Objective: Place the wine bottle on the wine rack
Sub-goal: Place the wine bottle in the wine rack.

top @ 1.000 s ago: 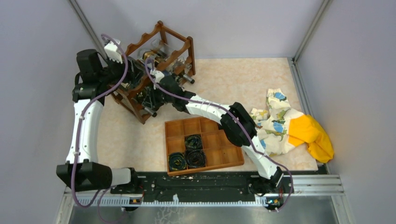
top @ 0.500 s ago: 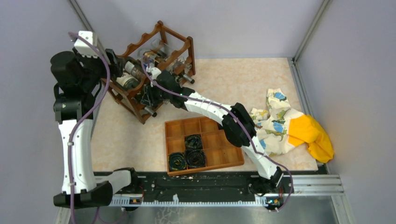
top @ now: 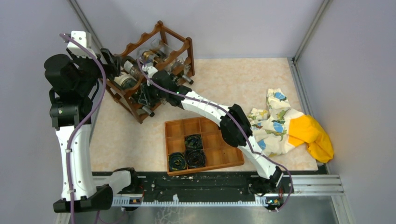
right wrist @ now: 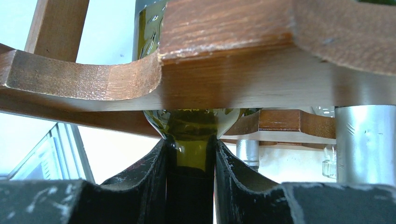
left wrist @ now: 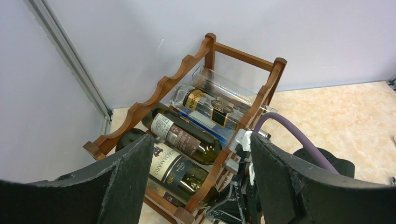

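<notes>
Left wrist: dark green glass wine bottle (left wrist: 180,170) labelled "…GOAMARO" (start hidden); right gripper (right wrist: 190,154) clamps its neck, left gripper (left wrist: 201,144) gapes, holding nothing.

"…OAMARO" on nearest wine bottle (left wrist: 180,175)

Left end effector (left wrist: 201,140) now back from the wine rack (left wrist: 159,88), jaws wider
</notes>
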Motion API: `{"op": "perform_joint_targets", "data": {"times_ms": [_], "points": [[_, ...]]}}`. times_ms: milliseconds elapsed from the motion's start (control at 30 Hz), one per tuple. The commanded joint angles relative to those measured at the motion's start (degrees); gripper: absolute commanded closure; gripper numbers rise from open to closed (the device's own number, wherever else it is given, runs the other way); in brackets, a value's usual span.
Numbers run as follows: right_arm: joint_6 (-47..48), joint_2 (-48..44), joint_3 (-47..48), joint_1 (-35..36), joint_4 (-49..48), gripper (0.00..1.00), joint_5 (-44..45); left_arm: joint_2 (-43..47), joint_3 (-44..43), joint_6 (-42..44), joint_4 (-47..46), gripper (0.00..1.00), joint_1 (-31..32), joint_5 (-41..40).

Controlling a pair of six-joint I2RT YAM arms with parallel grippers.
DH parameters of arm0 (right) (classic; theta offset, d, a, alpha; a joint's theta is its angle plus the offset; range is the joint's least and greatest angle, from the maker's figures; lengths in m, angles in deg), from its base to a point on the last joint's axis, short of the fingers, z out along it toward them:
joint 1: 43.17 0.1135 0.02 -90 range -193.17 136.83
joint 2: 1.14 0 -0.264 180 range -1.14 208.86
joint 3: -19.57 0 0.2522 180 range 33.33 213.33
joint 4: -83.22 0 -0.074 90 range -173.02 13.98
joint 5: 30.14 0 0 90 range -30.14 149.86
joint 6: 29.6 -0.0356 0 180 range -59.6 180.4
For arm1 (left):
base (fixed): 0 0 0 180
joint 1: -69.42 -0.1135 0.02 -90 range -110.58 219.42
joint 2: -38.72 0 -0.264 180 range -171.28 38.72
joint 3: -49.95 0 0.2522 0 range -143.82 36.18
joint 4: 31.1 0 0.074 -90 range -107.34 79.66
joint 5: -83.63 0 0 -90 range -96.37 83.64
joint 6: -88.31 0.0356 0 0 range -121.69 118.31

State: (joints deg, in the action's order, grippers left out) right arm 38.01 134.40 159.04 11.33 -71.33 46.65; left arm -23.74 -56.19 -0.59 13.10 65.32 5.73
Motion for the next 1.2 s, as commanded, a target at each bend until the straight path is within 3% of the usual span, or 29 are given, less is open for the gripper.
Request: {"op": "perform_joint_targets", "data": {"times_ms": [0,733,1000,1167], "points": [[2.05,-1.95,5.66,0.61,-13.82,0.95,0.79,0.18,-0.63,-1.01,-1.51,0.18,0.23,1.07],[-1.27,-4.11,1.59,0.96,-11.86,0.96,1.94,0.49,1.17,-3.19,-3.56,0.18,0.23,3.66],[-2.71,-8.57,-8.23,0.82,-19.58,1.00,2.03,1.82,2.73,-3.80,-3.80,0.18,0.22,3.64],[-3.55,-7.02,-6.74,0.84,-21.34,0.99,2.98,2.12,3.10,-4.22,-3.89,0.18,0.23,3.90]]}}
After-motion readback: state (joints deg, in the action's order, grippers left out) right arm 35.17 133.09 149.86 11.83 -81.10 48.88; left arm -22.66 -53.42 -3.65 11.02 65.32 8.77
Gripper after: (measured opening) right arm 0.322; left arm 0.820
